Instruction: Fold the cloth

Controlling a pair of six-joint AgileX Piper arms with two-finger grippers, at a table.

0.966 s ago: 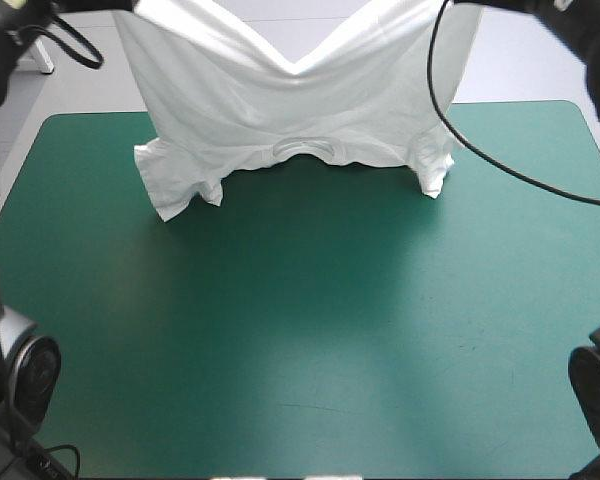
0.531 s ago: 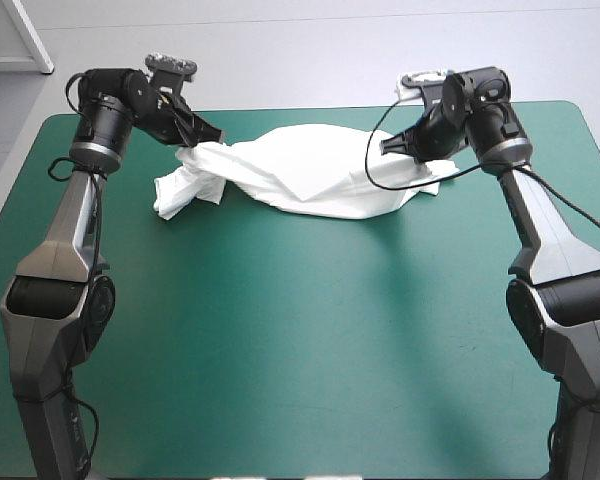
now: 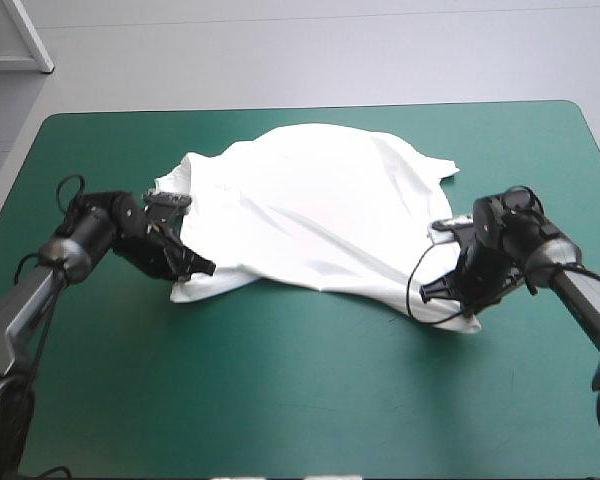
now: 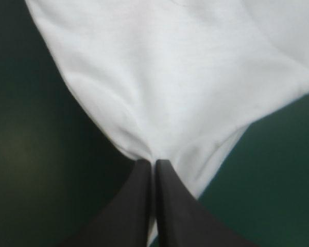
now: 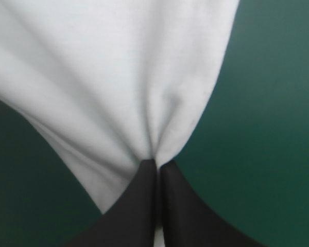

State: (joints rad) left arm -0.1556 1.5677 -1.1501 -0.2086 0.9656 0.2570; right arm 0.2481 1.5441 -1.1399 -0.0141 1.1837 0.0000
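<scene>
1. Left arm: it comes in low from the left table edge, forearm angled right. The left gripper sits a little above the cover, pointing right and slightly near.
2. Right arm: it comes in low from the right edge and bends at the wrist. The right gripper sits close to the cover, pointing left and near.
3. T-shirt: white, lying loosely spread on the middle and far-middle of the table, clear of the far edge. The surface is not flat; it bulges at the centre, and long creases run from there toward the near-right corner. A sleeve shows at the far right. The near hem sags inward between the two held corners.
4. Left fingers: pressed together to a point, with only a thin seam between them. They pinch the T-shirt's near-left corner at their tips. The cloth fans out ahead of the gripper, with teal-green cover on both sides.
5. Right fingers: likewise all but closed, clamping the near-right corner at their tips. The cloth gathers into a pleat at the grip and widens ahead of it; a strip also hangs beside the fingers.
</scene>
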